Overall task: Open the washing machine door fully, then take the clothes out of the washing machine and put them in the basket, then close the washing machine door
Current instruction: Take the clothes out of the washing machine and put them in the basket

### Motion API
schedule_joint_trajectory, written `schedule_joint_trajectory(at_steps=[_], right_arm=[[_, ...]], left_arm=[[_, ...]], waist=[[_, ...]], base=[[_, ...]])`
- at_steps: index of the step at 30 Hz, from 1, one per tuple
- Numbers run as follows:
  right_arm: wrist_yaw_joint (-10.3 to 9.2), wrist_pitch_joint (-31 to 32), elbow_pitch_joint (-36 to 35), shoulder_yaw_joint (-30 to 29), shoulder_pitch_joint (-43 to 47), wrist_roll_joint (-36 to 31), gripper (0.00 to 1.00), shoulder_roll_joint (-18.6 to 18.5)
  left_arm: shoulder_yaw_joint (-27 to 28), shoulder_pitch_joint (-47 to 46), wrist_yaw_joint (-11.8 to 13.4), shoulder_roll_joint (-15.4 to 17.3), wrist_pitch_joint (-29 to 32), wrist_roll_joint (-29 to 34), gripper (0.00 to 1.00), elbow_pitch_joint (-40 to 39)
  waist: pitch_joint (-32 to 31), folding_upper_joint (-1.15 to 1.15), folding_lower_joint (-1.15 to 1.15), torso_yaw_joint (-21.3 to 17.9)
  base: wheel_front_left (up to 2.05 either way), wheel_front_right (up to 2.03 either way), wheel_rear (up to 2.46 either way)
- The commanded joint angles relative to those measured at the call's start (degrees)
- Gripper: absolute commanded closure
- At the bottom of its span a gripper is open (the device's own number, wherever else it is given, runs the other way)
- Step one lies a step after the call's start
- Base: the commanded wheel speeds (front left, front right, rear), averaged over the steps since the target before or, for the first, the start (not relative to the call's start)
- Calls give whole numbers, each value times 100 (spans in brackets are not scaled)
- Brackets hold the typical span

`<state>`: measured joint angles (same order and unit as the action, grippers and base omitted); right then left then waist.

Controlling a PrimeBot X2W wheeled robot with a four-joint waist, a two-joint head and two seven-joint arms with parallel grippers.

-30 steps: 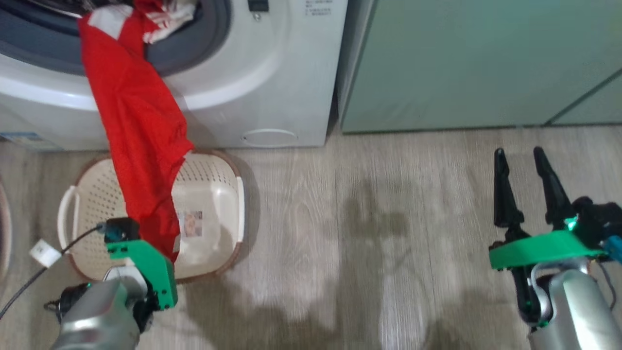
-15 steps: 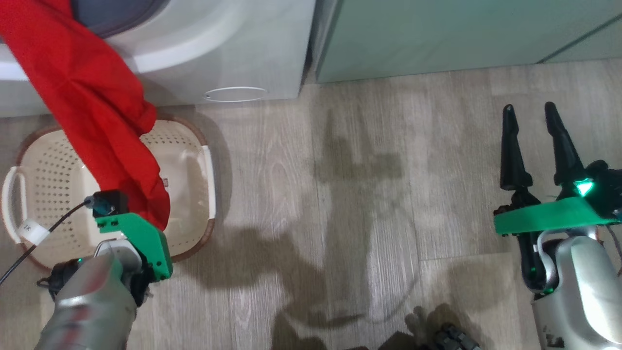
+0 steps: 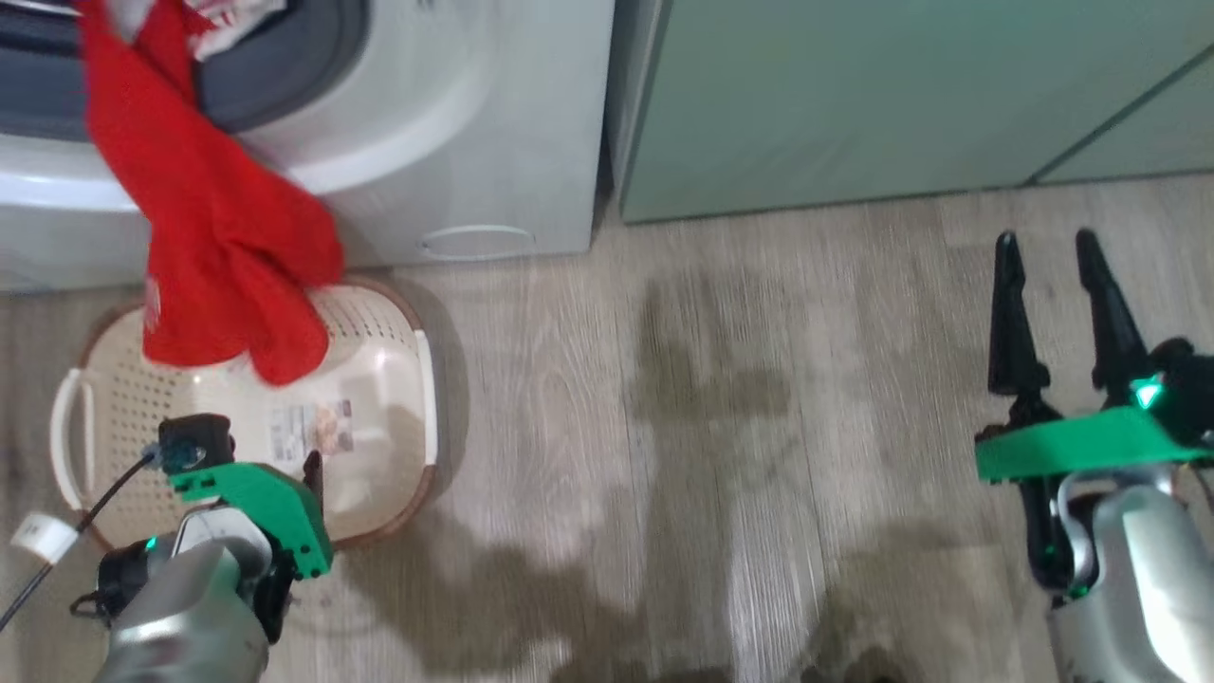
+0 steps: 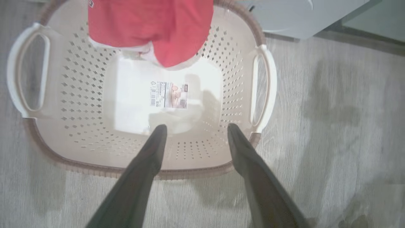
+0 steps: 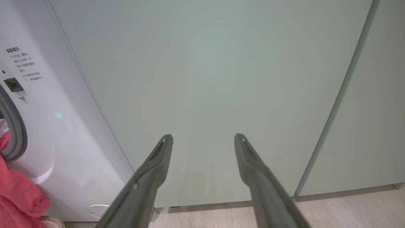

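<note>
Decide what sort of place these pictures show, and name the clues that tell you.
Probably a home laundry corner: a white front-loading washing machine with red clothes hanging from its opening, a cream perforated basket on the wood-look floor, and pale green cabinet doors beside it.

L gripper (image 4: 196, 127), fingers spread wide, R gripper (image 3: 1044, 239), fingers apart, tips pointing up in head view
</note>
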<state>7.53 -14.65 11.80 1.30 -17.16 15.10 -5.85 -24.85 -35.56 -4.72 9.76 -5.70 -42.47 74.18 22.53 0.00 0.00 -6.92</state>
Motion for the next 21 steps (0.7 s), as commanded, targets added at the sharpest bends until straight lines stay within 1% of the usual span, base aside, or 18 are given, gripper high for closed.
schedule_joint_trajectory(at_steps=[1,7,13,17,21], right_arm=[[-4,-35,-115,144,194,-41,0,-29],[-4,-35,-2,291,431,5,0,42],[-4,-35,67,377,646,39,0,90],[-4,-35,87,372,815,63,0,117],[-4,-35,102,349,980,68,0,143]], left_arm=[[163,40,-64,214,-275,-45,0,-25],[190,116,-226,347,-775,-104,0,-67],[178,206,-267,482,-917,-61,0,-331],[336,362,-272,652,-927,146,0,-975],[670,687,-209,704,-928,493,0,-1665]], waist=[[-319,0,0,84],[-829,0,0,155],[-1197,0,0,207],[-1448,0,0,275],[-1676,0,0,347]], base=[[0,0,0],[0,0,0],[0,0,0],[0,0,0],[0,0,0]])
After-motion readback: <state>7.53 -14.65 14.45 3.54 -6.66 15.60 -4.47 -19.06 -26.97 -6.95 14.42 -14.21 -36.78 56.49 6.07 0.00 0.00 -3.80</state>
